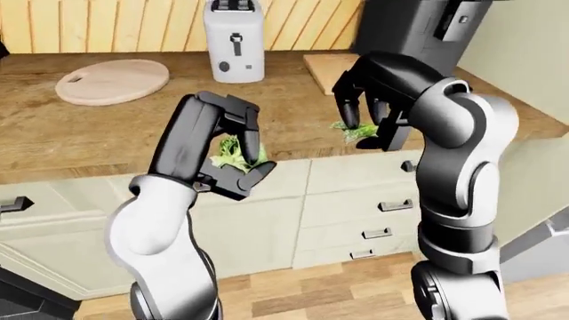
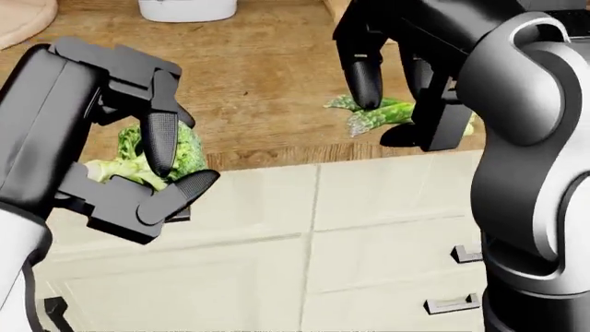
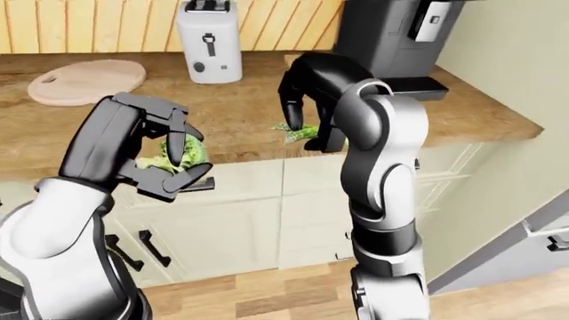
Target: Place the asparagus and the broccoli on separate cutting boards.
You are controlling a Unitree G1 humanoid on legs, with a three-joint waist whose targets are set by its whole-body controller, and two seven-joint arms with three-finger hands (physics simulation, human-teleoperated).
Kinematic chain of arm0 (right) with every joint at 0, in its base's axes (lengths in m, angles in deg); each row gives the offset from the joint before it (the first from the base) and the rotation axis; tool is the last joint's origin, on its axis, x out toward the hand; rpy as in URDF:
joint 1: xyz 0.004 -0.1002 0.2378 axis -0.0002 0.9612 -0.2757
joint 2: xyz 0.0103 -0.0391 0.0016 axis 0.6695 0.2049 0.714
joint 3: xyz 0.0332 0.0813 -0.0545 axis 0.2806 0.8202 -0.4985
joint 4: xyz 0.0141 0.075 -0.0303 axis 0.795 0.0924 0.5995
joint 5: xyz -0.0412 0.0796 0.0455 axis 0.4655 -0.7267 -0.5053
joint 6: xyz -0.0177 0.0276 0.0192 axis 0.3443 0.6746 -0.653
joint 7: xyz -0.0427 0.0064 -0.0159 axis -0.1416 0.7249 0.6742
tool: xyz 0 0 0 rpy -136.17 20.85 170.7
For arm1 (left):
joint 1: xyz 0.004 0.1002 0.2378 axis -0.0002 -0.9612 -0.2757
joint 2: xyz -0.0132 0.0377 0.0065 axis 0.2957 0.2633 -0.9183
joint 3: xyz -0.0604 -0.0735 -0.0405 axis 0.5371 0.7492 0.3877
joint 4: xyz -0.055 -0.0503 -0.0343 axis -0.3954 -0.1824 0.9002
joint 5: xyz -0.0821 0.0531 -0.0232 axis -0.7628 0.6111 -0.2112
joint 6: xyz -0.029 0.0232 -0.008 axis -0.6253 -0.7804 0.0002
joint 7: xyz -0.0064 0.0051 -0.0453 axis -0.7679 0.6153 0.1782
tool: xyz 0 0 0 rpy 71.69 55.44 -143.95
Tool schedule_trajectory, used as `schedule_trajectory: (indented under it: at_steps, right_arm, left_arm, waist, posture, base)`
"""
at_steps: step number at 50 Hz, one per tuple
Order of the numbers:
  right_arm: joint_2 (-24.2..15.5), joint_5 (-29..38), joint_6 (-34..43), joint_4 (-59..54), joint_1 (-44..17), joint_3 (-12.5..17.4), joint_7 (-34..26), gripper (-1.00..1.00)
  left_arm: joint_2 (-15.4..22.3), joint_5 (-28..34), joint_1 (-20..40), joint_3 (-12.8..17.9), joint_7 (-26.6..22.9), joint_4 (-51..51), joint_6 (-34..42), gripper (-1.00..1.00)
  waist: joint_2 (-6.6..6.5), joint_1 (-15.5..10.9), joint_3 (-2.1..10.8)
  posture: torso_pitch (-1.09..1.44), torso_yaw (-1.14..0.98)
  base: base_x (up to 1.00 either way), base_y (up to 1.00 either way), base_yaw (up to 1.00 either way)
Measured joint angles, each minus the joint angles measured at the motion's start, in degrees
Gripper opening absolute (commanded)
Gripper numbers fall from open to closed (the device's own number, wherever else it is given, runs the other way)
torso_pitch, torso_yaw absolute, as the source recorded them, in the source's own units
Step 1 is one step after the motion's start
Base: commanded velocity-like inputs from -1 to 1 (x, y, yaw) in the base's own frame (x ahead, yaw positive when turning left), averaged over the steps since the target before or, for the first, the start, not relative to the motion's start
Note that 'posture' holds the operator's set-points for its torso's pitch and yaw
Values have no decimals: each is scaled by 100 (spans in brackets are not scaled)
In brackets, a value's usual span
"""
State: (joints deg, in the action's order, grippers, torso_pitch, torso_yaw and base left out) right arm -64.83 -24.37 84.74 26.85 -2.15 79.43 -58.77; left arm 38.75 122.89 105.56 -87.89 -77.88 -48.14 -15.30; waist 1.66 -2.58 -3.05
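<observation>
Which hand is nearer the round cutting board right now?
Left. The left hand, shut on the broccoli, sits below-right of the round cutting board; the right hand, holding the asparagus, is farther right.

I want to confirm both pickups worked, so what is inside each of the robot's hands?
The left hand closes round the broccoli; the right hand holds the asparagus. Fingers cover the broccoli's middle and the asparagus's middle.
</observation>
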Motion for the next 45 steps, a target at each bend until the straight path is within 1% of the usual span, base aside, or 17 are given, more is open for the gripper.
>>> schedule_trajectory:
  at_steps: [2, 4, 8, 12, 17, 19, 22, 24, 25, 29, 33, 35, 37, 38, 39, 42, 45]
  right_arm:
    - [-8, -6, -9, -27, 19, 10, 15, -100]
    - [-45, 6, -11, -66, 128, 72, 33, -100]
    - [-34, 45, 26, -117, 67, 87, 24, -100]
    - [-19, 54, 105, -66, -33, 113, 86, -100]
    - [-48, 55, 132, -165, 22, 127, 166, -100]
    - [-67, 77, 163, -200, 28, 153, 138, -100]
    - [-59, 84, 157, -138, -11, 131, 124, -100]
    - [-19, 66, 126, -117, -42, 71, 125, -100]
    - [25, 46, 99, -114, 3, 9, 132, -100]
    - [40, -42, 12, -225, 51, -115, 79, -100]
    - [14, -26, 27, -42, -23, 30, 137, -100]
    - [11, -30, 22, -32, -92, 21, 171, -100]
    - [-56, -44, -18, -41, -122, 79, 263, -100]
    - [-81, -48, -38, -62, -40, 117, 300, -100]
    - [-116, -38, -31, -110, 91, 181, 294, -100]
    - [-110, 25, 50, -355, 175, 253, 226, -100]
    - [-58, -5, 33, -247, 94, 145, 238, -100]
  left_arm:
    - [-2, -11, 29, -7, 10, 17, -11, -100]
    - [-65, -42, -47, -103, -8, 31, -19, -100]
    - [-49, -98, -81, -114, -49, 94, 9, -100]
    - [-81, -40, -12, -158, -47, 15, -30, -100]
    - [-102, -50, -22, -183, -81, 40, -69, -100]
    - [-105, -40, 2, -211, -120, 52, -43, -100]
    - [-98, -8, 0, -174, -147, -25, -46, -100]
    - [-61, 13, -1, -91, -130, -11, -41, -100]
    - [-43, 33, -54, -38, -118, 7, -26, -100]
    - [-27, 51, -78, 67, -67, 80, 53, -100]
    - [-6, -12, -18, 4, -12, -58, -36, -100]
    - [8, -14, 11, 18, -10, -82, -33, -100]
    - [-17, -55, 71, -5, 15, -77, -70, -100]
    - [-50, -90, -4, -59, 4, -58, -68, -100]
    - [-60, -152, -53, -134, -42, 47, -37, -100]
    - [10, -291, -41, -135, -131, 196, 53, -100]
    - [59, -252, 42, -2, -36, 10, 43, -100]
  waist:
    - [292, 1, 78]
    - [232, 113, 9]
    - [300, 171, -74]
    - [167, 231, -84]
    - [85, 340, -55]
    - [-94, 310, -76]
    - [-359, 297, -236]
    - [-482, 218, -230]
    - [-449, 149, -223]
    - [-471, 154, 14]
    - [-365, 150, -3]
    - [-101, 72, -68]
    - [333, 138, -141]
    - [308, 184, -233]
    - [237, 201, -230]
    - [30, 207, -105]
    - [-48, 151, 9]
  posture:
    - [0, 0]
    - [0, 0]
    - [0, 0]
    - [0, 0]
    - [0, 0]
    - [0, 0]
    - [0, 0]
    - [0, 0]
    - [0, 0]
    - [0, 0]
    - [0, 0]
    - [0, 0]
    - [0, 0]
    - [0, 0]
    - [0, 0]
    - [0, 0]
    - [0, 0]
  base:
    - [0, -69, 0]
    - [0, -43, 0]
    - [0, 0, 0]
    - [0, 0, 0]
    - [0, -14, 0]
    - [0, -80, 0]
    - [0, -99, 0]
    - [0, -100, 0]
    - [0, -100, 0]
    - [0, -100, 0]
    - [0, -92, 0]
    - [0, 0, 0]
    - [0, 0, 0]
    - [0, 0, 63]
    - [0, 0, 95]
    - [0, 0, 100]
    - [0, 0, 100]
